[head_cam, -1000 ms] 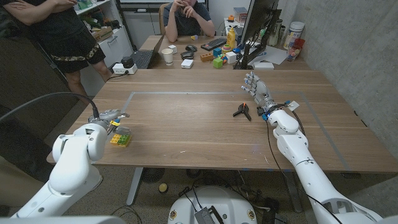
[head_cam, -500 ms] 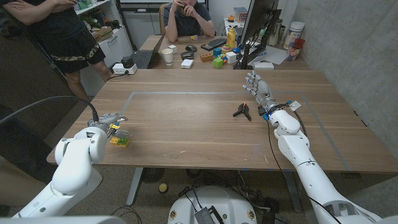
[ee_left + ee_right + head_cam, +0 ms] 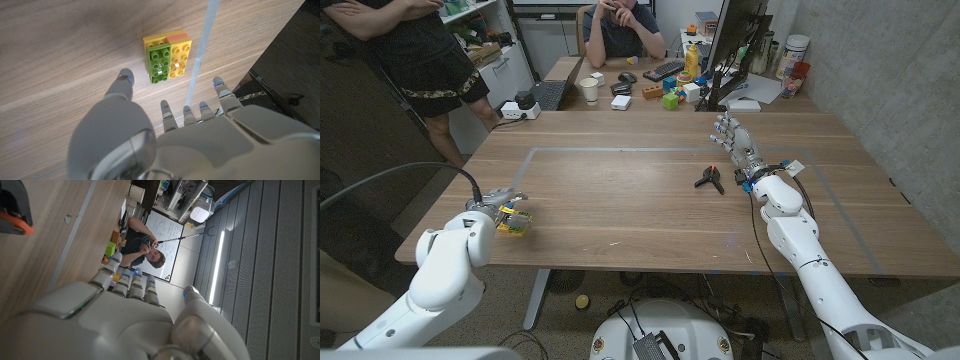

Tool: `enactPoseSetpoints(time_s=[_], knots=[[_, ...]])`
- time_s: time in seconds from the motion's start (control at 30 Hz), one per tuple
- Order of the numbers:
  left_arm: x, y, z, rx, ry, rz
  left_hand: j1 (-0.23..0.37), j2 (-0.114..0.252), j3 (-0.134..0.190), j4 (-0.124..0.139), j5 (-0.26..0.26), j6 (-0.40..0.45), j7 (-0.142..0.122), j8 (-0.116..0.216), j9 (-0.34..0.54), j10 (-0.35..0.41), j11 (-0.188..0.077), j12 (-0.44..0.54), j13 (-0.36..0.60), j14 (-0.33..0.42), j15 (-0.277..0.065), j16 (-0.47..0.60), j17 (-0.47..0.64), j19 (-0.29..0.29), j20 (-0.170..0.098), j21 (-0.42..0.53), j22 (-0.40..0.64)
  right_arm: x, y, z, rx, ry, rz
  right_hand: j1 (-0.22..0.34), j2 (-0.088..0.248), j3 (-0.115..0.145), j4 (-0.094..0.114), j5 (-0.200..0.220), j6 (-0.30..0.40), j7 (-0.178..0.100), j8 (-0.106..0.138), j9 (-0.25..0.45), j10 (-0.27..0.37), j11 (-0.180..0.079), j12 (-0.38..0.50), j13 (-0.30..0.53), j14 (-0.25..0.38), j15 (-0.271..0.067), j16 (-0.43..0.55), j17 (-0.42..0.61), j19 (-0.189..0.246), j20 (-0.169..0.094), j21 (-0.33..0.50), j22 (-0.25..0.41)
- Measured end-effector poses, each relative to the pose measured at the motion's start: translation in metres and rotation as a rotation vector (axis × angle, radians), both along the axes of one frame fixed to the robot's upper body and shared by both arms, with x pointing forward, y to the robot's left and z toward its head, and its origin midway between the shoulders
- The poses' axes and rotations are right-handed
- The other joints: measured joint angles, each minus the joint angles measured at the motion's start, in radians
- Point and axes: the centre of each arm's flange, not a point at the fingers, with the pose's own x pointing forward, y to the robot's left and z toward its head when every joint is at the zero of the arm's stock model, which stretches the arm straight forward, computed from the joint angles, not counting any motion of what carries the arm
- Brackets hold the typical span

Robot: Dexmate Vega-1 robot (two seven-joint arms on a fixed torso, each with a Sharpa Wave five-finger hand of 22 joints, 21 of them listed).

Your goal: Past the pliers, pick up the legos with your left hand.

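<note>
Two hands of mine work the wooden table (image 3: 640, 190) as seen from the head camera: my left hand (image 3: 496, 195) sits at the table's left edge, right beside the legos (image 3: 513, 221), a yellow-and-green block lying on the wood; my right hand (image 3: 735, 142) is held level on the far right, fingers apart and holding nothing, just beside the pliers (image 3: 710, 179) with their orange-tipped jaws. A seated person and a standing person are behind the table, with a keyboard (image 3: 664, 70) on the desk beyond; no writing there is legible.

From my left wrist, the left hand (image 3: 165, 135) hovers above the legos (image 3: 167, 56), fingers spread and not touching them, grasping nothing. The block lies flat beside a pale tape line (image 3: 200, 55); its studs carry no readable lettering.

From my right wrist, the right hand (image 3: 130, 315) is unclenched, with the pliers (image 3: 12, 207) near the picture's corner. A whiteboard (image 3: 167, 247) behind the seated person shows marks too small to read.
</note>
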Motion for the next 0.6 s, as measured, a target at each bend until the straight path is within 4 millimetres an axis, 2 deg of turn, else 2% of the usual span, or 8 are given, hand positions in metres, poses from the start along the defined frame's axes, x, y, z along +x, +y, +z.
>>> enactPoseSetpoints(time_s=[0.6], knots=[[0.009,0.002,-0.014,-0.034,0.022,-0.003,0.004,0.004,-0.005,0.003,0.0,0.0,0.0,0.0,0.0,0.0,0.0,0.0,0.0,0.0,0.0,0.0,0.0,0.0,0.0,0.0,0.0,-0.002,0.003,0.004,-0.014,-0.004,-0.003,-0.004,-0.004,-0.004,0.004,0.0,0.0,0.0,0.0,0.0,0.004,-0.004,0.0,0.0,0.0,0.0,0.0,0.0,0.007,0.007,0.0,0.0]])
